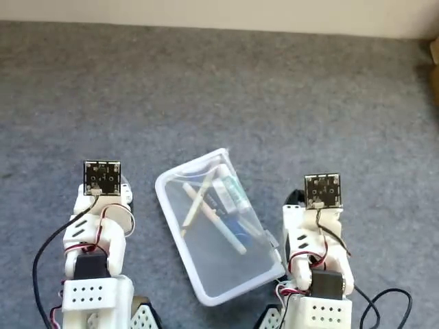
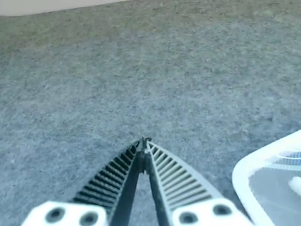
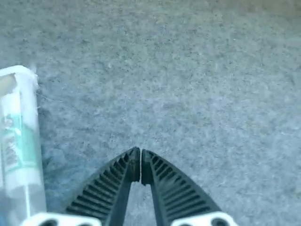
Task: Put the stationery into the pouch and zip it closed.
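A clear pouch [image 1: 221, 275] lies slanted on the grey carpet between my two arms. Inside it I see a white pen [image 1: 218, 221], a wooden pencil [image 1: 195, 203], a green-and-white tube [image 1: 232, 192] and something blue [image 1: 240, 227]. I cannot tell whether its zip is closed. My left gripper [image 2: 144, 141] is shut and empty over bare carpet, with the pouch's white rim [image 2: 251, 162] off to one side. My right gripper [image 3: 140, 151] is also shut and empty, and the pouch's end [image 3: 19, 77] with the green-and-white tube [image 3: 13, 136] sits beside it.
Grey carpet [image 1: 226, 89] stretches out ahead of both arms. A pale strip of floor [image 1: 274, 14] runs along the far edge. Black cables [image 1: 384, 301] trail near the arm bases.
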Action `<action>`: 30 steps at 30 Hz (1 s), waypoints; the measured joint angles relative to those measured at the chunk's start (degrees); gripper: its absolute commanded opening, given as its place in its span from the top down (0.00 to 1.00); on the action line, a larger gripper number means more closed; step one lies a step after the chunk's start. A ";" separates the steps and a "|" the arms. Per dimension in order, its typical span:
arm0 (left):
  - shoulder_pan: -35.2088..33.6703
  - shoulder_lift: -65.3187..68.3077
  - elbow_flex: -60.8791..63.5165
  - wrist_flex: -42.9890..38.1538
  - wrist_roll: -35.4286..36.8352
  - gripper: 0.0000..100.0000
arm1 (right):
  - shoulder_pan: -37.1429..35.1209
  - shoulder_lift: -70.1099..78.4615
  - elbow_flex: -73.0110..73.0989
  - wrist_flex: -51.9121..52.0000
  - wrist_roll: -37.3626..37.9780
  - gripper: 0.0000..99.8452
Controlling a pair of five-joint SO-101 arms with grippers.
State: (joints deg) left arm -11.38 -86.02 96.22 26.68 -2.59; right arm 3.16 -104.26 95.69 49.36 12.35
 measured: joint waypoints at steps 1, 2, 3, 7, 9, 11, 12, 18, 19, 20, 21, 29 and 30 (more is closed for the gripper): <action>-0.09 0.00 0.00 0.00 0.00 0.99 | 0.00 0.00 0.00 0.62 0.00 0.99; -0.09 0.00 0.00 0.00 0.00 0.99 | 0.00 0.00 0.00 1.23 0.00 0.99; -0.09 0.00 0.00 0.00 0.00 0.99 | 0.00 0.00 0.00 1.76 0.00 0.99; -0.09 0.00 0.00 0.00 0.00 0.99 | 0.00 0.00 0.00 2.81 0.00 0.99; -0.09 0.00 0.00 0.35 0.00 0.99 | 0.00 0.00 0.00 2.81 0.00 0.99; -0.09 0.00 0.00 2.11 0.00 0.99 | 0.00 0.00 0.00 2.81 0.00 0.99; -0.09 0.00 0.00 2.99 0.00 0.99 | 0.00 0.00 0.00 2.81 0.00 0.99; -0.09 0.00 0.00 4.13 0.00 0.99 | 0.00 0.00 0.00 2.81 0.00 0.99; -0.09 0.00 0.00 4.13 0.00 0.99 | 0.00 0.00 0.00 2.81 0.00 0.99; -0.09 0.00 0.00 4.13 0.00 0.99 | 0.00 0.00 0.00 2.81 0.00 0.99; -0.09 0.00 0.00 4.13 0.00 0.99 | 0.00 0.00 0.00 2.81 0.00 0.99; 1.76 0.00 0.00 4.13 0.00 0.99 | 0.00 0.00 0.00 2.81 0.00 0.99; 2.11 0.00 0.00 4.13 0.00 0.99 | 0.00 0.00 0.00 2.81 0.00 0.99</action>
State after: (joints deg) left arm -9.27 -86.02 96.22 30.81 -2.59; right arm 3.16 -104.26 95.69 52.18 12.35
